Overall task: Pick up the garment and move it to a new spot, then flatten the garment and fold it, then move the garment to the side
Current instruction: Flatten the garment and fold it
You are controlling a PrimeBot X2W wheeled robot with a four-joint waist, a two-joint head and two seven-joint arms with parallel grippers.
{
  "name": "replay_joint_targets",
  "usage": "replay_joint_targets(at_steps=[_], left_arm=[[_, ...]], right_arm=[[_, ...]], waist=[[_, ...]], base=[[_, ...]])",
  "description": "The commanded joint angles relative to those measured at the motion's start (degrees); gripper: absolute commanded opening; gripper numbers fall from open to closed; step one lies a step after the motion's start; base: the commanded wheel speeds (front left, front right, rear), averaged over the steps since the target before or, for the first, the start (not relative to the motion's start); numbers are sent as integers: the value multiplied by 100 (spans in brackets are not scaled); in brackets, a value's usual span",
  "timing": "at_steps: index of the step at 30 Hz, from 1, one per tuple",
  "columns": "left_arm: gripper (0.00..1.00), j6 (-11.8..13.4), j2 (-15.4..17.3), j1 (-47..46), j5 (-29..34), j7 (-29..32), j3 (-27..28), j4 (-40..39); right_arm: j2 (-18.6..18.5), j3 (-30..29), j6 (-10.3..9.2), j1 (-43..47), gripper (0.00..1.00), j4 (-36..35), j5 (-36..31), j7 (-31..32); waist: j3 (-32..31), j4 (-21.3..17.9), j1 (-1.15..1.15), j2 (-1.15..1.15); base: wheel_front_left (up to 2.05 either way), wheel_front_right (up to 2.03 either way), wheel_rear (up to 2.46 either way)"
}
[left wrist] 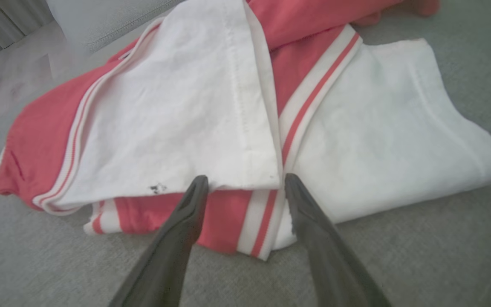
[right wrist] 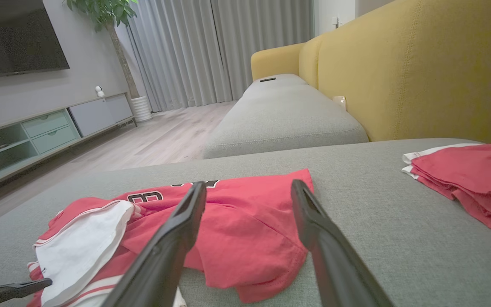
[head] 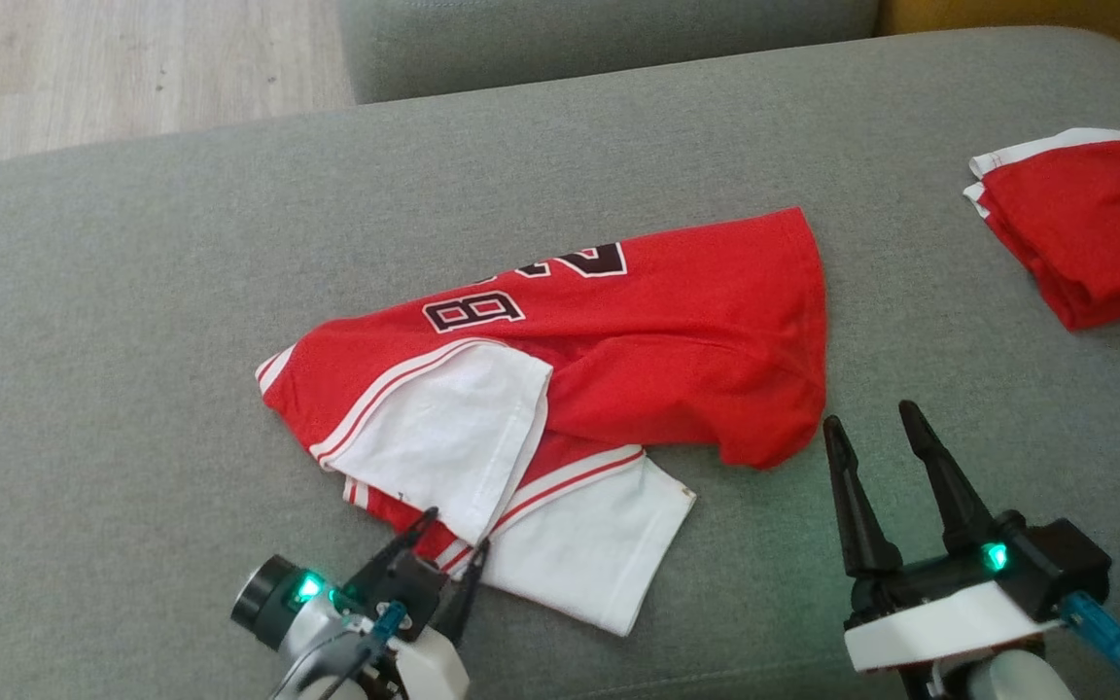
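A red jersey [head: 638,340] with white sleeves and black numbers lies rumpled and partly doubled over on the grey sofa seat [head: 181,292]. My left gripper [head: 453,530] is open at the jersey's near edge, its fingertips [left wrist: 196,187] straddling the corner of a white sleeve [left wrist: 177,115] without closing on it. My right gripper [head: 871,423] is open and empty, hovering just right of the jersey's red hem [right wrist: 254,256]. A left fingertip [right wrist: 11,290] pokes in at the lower left of the right wrist view.
A second red garment [head: 1085,228], folded, rests at the seat's far right edge. A yellow sofa back [right wrist: 420,68] rises behind it and another grey cushion [right wrist: 279,119] stands beyond. Wooden floor [head: 84,68] lies past the seat's far left edge.
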Motion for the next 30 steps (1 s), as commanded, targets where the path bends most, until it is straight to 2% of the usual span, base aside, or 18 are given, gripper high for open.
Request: replay_joint_targets(at_steps=[1, 3, 5, 11, 21, 25, 30], left_arm=[[69, 21, 53, -280, -68, -36, 223, -165], [42, 10, 62, -275, -89, -36, 233, -230], [0, 10, 85, -267, -86, -36, 237, -334], [0, 26, 170, -220, -52, -36, 240, -638], [0, 197, 518, 65, -94, -36, 528, -1816], [0, 245, 707, 136, -167, -36, 791, -2224], [0, 229, 874, 102, -206, -36, 1063, -2483]], right_arm=[[-68, 91, 37, -220, 100, -167, 44, -54], [-63, 83, 37, -215, 100, -169, 42, -54], [-60, 78, 37, -208, 100, -166, 44, -54], [-65, 62, 37, -191, 100, -154, 51, -54], [-24, -81, 37, -131, 100, 84, 108, -54], [35, -312, 37, -237, 100, 492, 293, -54], [88, -651, 37, -796, 100, 1484, 677, 83]], waist=[[-1, 9, 0, 0], [-5, 23, 0, 0], [-13, 43, 0, 0], [-21, 108, 0, 0], [-58, 213, 0, 0], [14, 265, 0, 0], [146, 301, 0, 0]], base=[[0, 0, 0], [0, 0, 0], [0, 0, 0], [0, 0, 0], [0, 0, 0], [0, 0, 0], [0, 0, 0]])
